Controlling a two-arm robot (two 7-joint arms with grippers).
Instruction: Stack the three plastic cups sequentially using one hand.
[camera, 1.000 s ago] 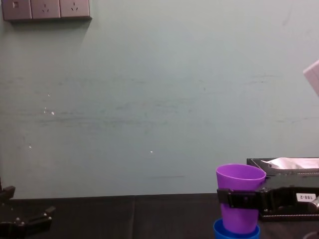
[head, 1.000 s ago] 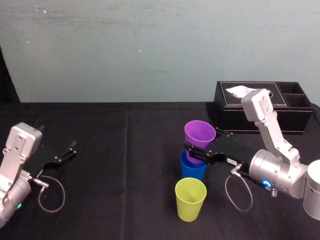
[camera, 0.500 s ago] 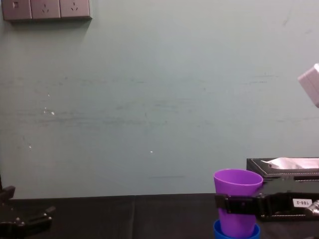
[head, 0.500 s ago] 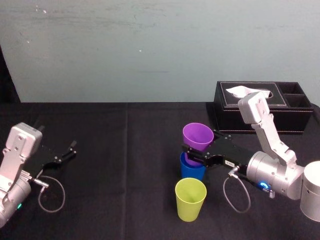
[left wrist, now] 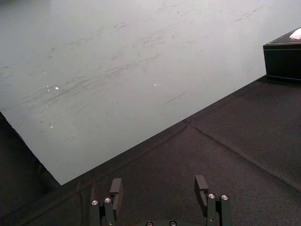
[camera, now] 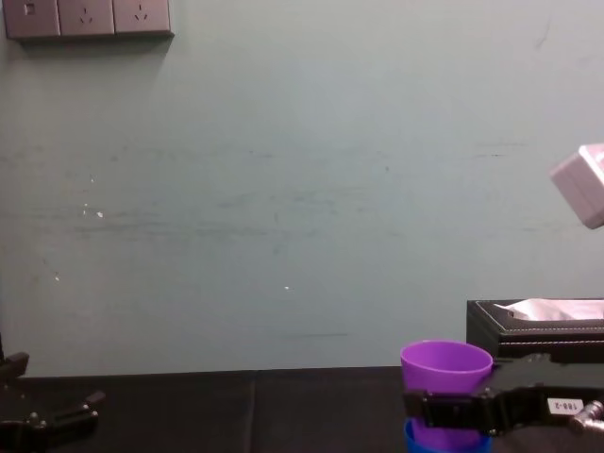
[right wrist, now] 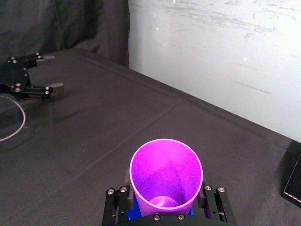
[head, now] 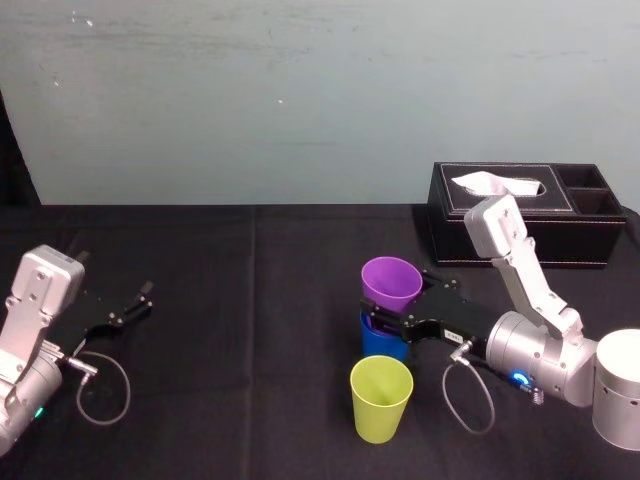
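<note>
Black tissue box [head: 520, 225] at table's far right, near wall. White tissue [head: 497, 184] poking from top slot. Two open compartments [head: 585, 190] at box's right end. Black tablecloth [head: 250, 330] with crease running front to back. Pale teal wall [head: 300, 100], scuffed. Grey socket panel [camera: 87, 17] high on wall, left.

Black table [head: 250, 300] — yellow-green cup [head: 381, 400] | tissue box [head: 580, 240] | blue cup [head: 382, 340], seemingly
</note>
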